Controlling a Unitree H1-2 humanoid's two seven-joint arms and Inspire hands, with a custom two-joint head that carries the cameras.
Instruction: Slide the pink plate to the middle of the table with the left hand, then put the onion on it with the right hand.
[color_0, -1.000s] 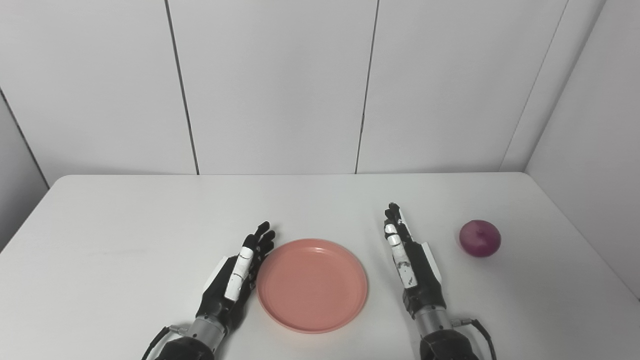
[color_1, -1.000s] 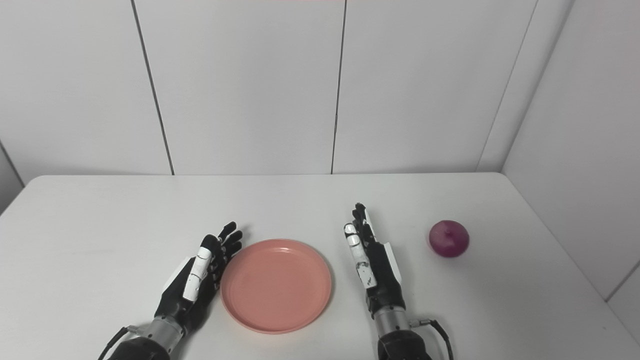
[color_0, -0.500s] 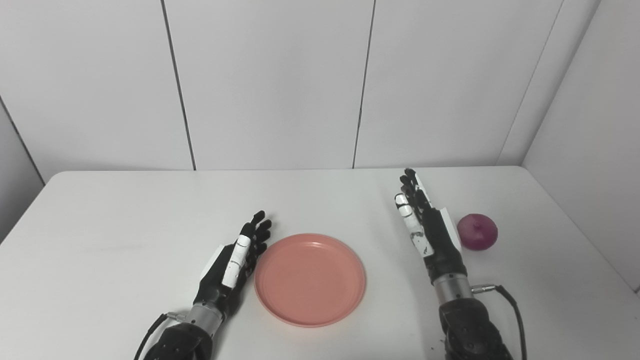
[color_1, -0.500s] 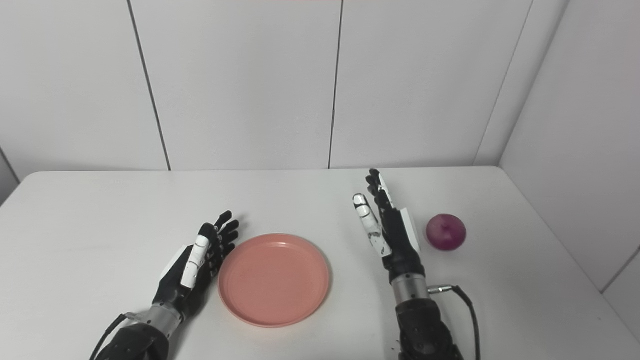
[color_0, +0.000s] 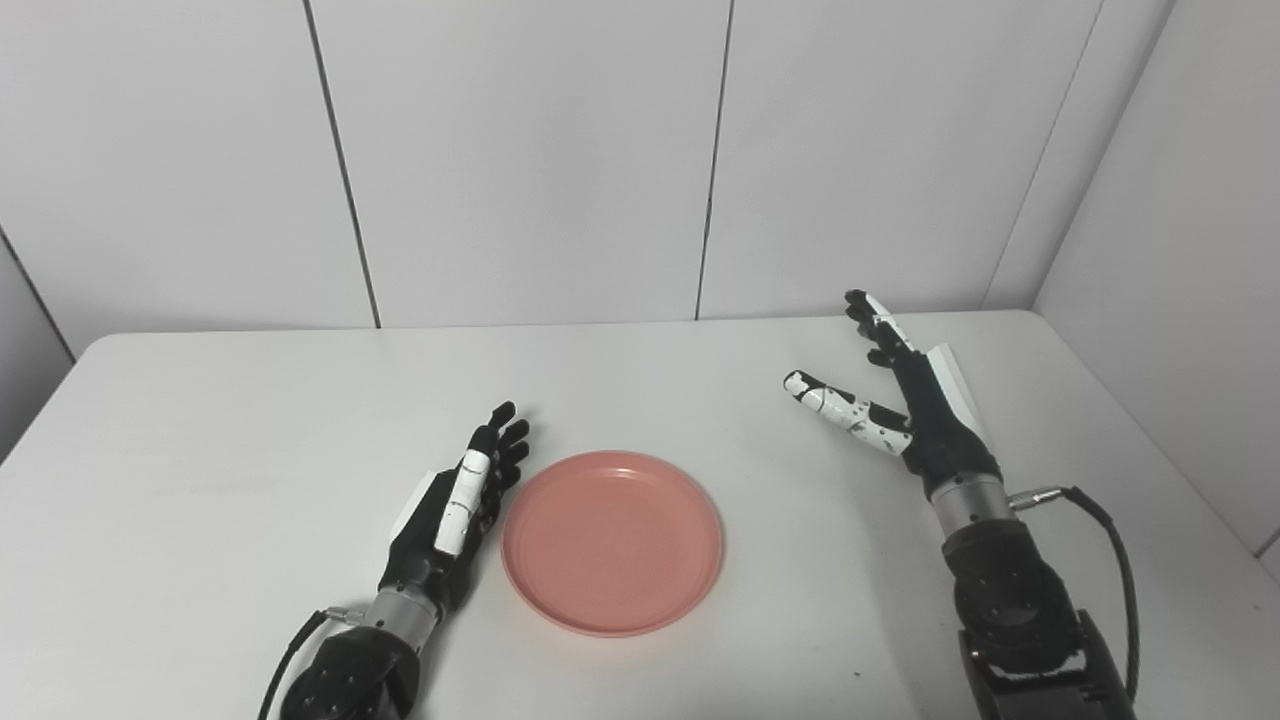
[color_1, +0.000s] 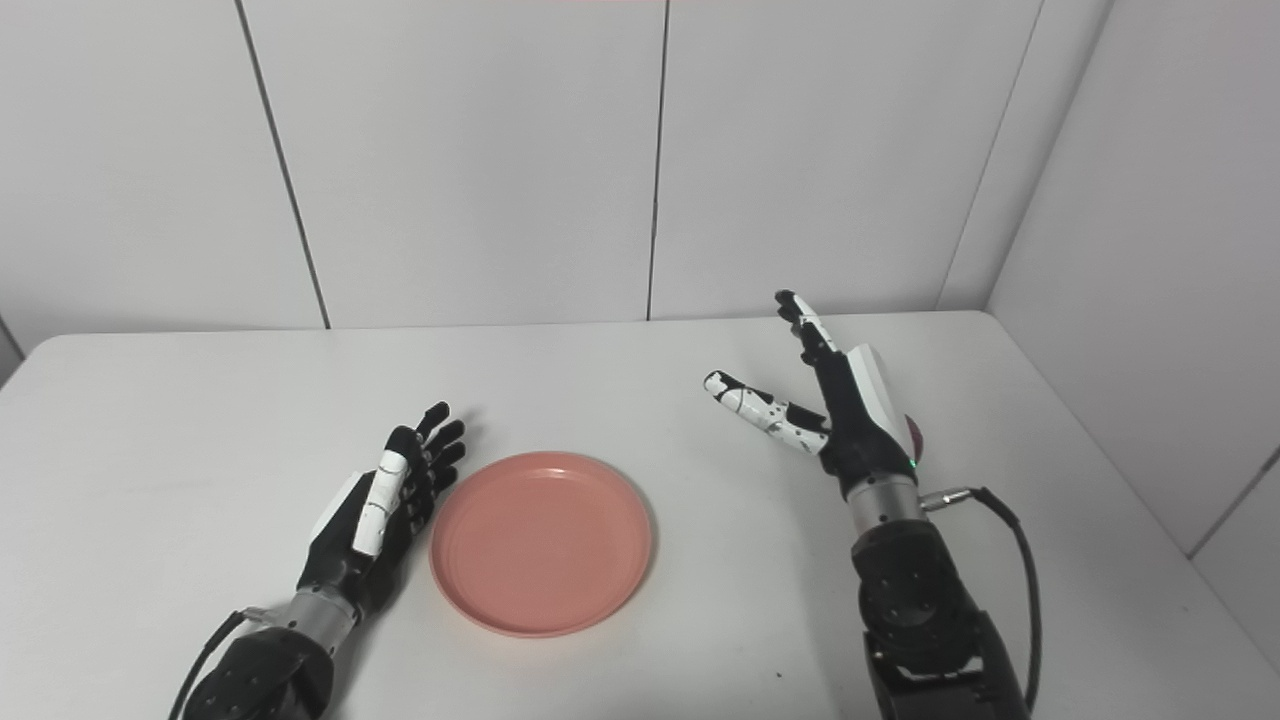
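With the pink plate mid-tabletop beside the flat, empty left hand, the right hand has risen toward 2 o'clock, fingers spread, now hiding most of the onion, signalling the pick-up phase.

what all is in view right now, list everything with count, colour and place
pink plate: one, salmon pink, empty, near the middle of the table toward the front edge
onion: one, purple-red, almost wholly hidden behind the right hand; only a sliver shows in the right eye view, none in the left eye view
table: one, white, filling the lower half of both views
wall panels: pale grey with dark vertical seams, behind the table and along its right side
left hand: one, black and white, open, resting just left of the plate's rim
right hand: one, black and white, raised on the right side, fingers spread, holding nothing
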